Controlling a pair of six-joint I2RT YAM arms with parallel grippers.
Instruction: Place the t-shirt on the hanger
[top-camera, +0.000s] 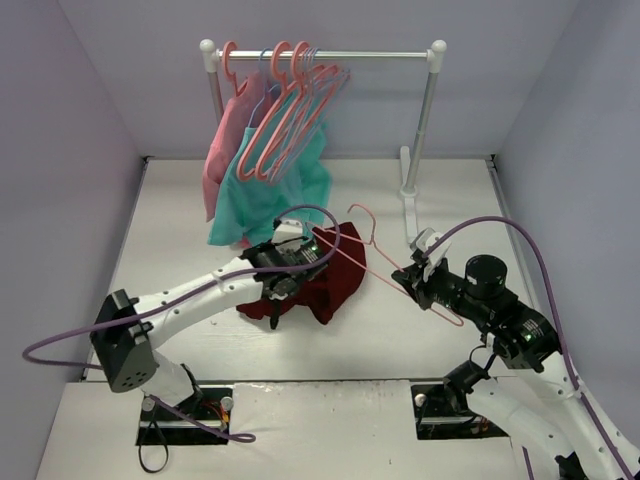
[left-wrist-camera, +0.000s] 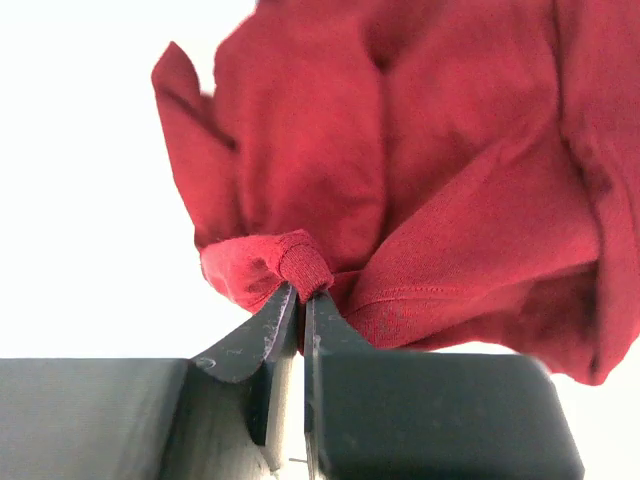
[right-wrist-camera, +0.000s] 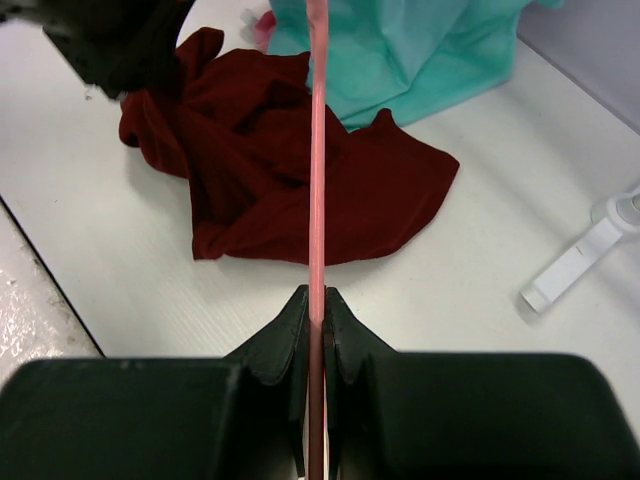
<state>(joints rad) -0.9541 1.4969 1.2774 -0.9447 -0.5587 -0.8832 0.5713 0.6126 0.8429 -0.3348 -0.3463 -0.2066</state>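
We see the left end effector (left-wrist-camera: 300, 295) pinched shut on a fold of the t-shirt (left-wrist-camera: 430, 170), bunched near the middle of the table (top-camera: 180, 215). The right end effector (right-wrist-camera: 317, 300) grips the hanger (right-wrist-camera: 318, 160), nearer the right edge, its frame reaching over the t-shirt.

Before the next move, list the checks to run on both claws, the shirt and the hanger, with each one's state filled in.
1. Left claw shut on a fold of the maroon t-shirt: ok.
2. Right claw shut on the pink hanger: ok.
3. Held hanger apart from the rack: ok.
4. T-shirt on the hanger: not ok; the cloth is mostly crumpled on the table, with the hanger's wire running over it.
5. The fold in the left claw is the neck opening: cannot tell.
6. T-shirt free of the hanging teal garment: cannot tell.
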